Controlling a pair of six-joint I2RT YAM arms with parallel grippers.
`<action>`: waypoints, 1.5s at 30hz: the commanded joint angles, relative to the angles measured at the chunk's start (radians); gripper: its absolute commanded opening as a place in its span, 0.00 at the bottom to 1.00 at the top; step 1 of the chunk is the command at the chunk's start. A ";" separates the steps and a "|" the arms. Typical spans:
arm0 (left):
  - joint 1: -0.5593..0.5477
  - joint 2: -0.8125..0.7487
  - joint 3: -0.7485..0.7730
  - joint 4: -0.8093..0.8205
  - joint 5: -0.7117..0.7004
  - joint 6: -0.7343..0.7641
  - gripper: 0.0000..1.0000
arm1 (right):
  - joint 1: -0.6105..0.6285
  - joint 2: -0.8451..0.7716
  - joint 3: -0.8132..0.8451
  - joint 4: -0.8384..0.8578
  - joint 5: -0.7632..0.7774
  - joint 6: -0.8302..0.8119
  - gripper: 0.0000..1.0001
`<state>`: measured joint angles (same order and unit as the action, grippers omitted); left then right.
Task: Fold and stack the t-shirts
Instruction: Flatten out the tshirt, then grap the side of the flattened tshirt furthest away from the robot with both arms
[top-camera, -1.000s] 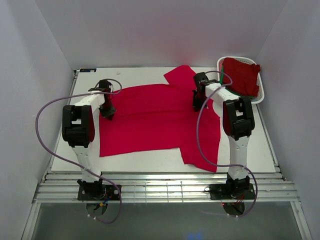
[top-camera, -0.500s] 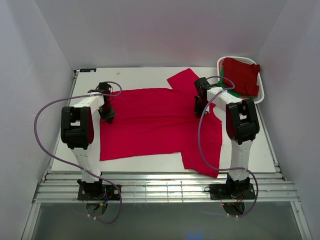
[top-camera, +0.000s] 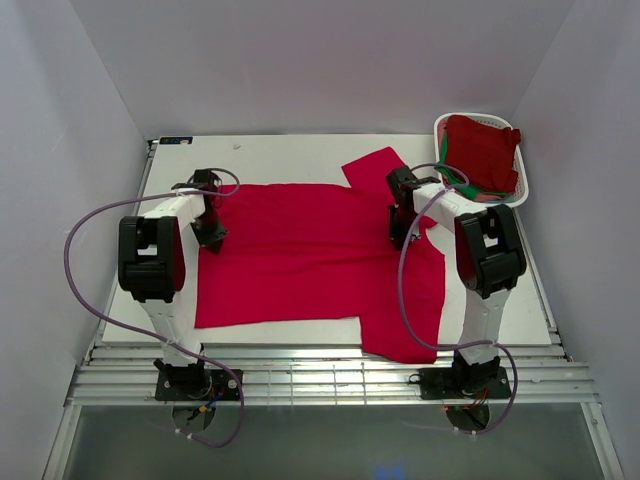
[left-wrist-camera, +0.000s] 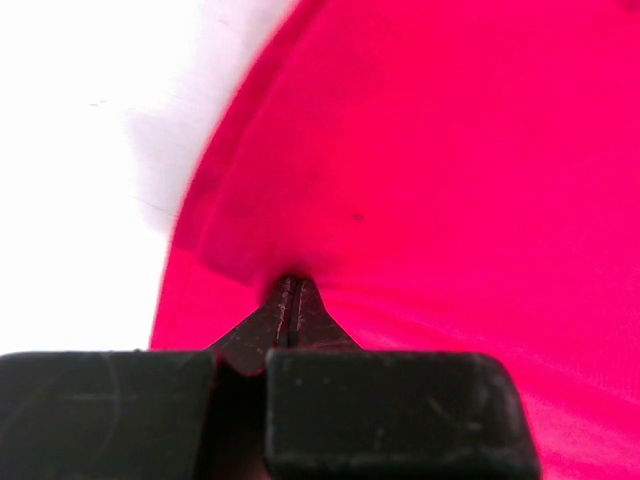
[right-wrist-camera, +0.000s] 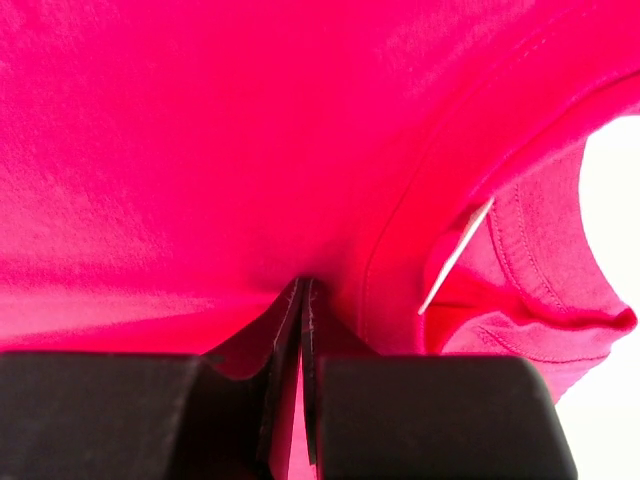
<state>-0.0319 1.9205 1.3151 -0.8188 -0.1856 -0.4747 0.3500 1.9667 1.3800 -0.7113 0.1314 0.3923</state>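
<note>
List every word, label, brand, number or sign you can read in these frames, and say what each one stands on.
Nothing here can be read as text.
The white neck tag inside the crimson t-shirt: seen nearly edge-on, no print legible.
The dark strip at the far left corner of the table: possibly a label, too small to read.

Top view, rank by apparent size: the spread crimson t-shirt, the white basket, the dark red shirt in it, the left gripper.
1. spread crimson t-shirt
2. white basket
3. dark red shirt, nearly filling the basket
4. left gripper
</note>
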 joint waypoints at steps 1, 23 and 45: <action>0.029 -0.038 0.016 -0.016 -0.040 0.004 0.00 | 0.015 0.040 0.071 -0.057 0.014 0.005 0.08; 0.030 0.003 0.349 0.046 -0.040 0.064 0.13 | -0.023 0.236 0.700 -0.157 0.131 -0.125 0.25; 0.030 0.348 0.705 0.135 -0.025 0.173 0.84 | -0.246 0.517 0.958 0.206 -0.093 -0.205 0.89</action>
<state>-0.0059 2.2730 1.9800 -0.7094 -0.2199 -0.3176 0.1230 2.4763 2.3077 -0.6174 0.0643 0.2134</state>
